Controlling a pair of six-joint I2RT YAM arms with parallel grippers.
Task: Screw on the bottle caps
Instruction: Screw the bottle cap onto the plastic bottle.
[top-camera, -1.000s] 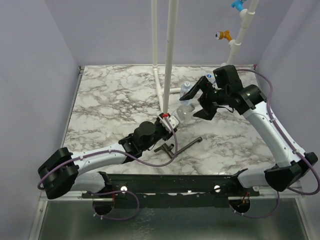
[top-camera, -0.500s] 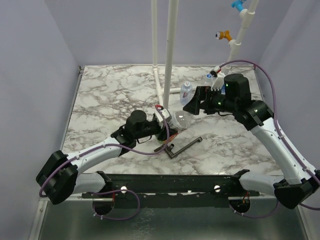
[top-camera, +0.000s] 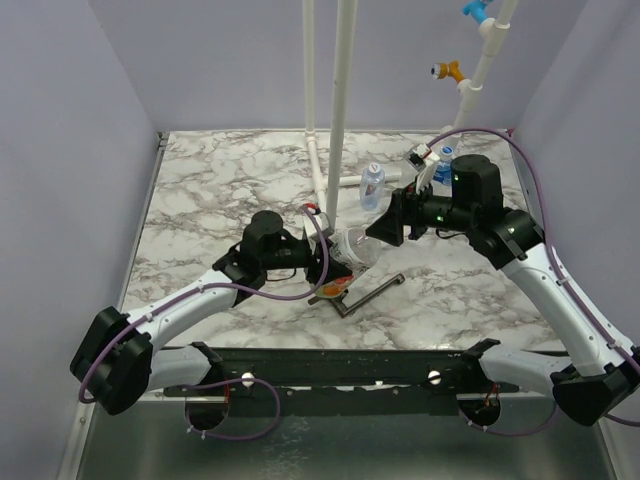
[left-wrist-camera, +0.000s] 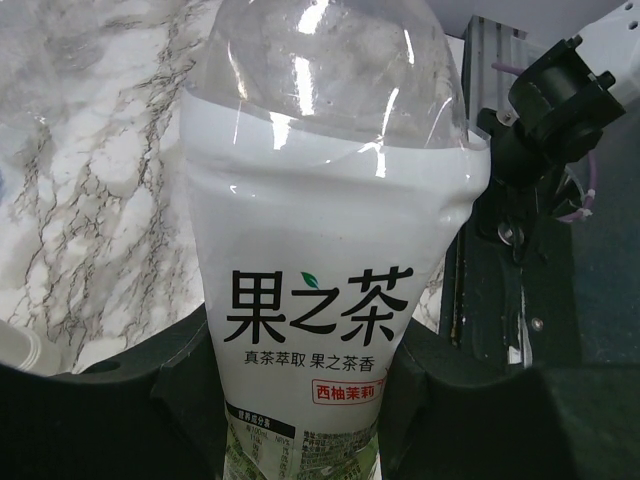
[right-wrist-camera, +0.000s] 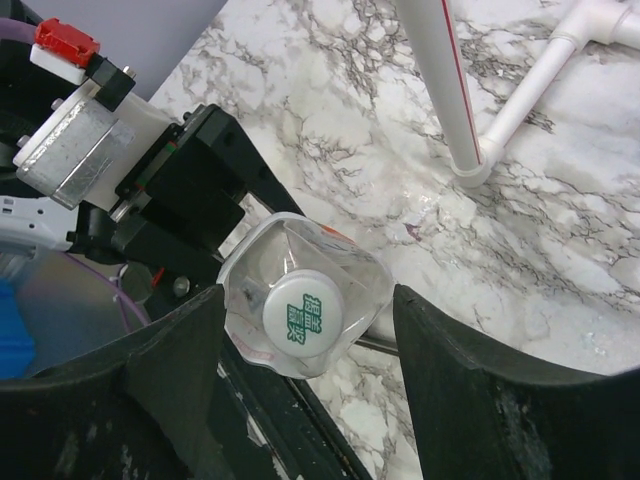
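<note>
My left gripper (top-camera: 328, 262) is shut on a clear bottle (top-camera: 352, 245) with a white label printed with black characters (left-wrist-camera: 320, 250). It holds the bottle tilted above the table, neck toward the right arm. In the right wrist view the bottle (right-wrist-camera: 350, 270) shows end on, with a white cap with green print (right-wrist-camera: 303, 312) sitting on its neck. My right gripper (top-camera: 385, 226) is open. Its fingers (right-wrist-camera: 170, 370) stand on either side of the cap without touching it. In the left wrist view the left gripper's fingers (left-wrist-camera: 190, 400) press both sides of the label.
A small blue-labelled bottle (top-camera: 372, 183) stands at the back by the white pipes (top-camera: 340, 100). Another blue-capped bottle (top-camera: 443, 155) stands behind the right arm. A black T-shaped tool (top-camera: 365, 293) lies on the marble table (top-camera: 220, 200) just in front of the held bottle.
My left gripper has turned and tilted the bottle's neck toward the right arm. My right gripper has turned nearly in place, now facing the cap.
</note>
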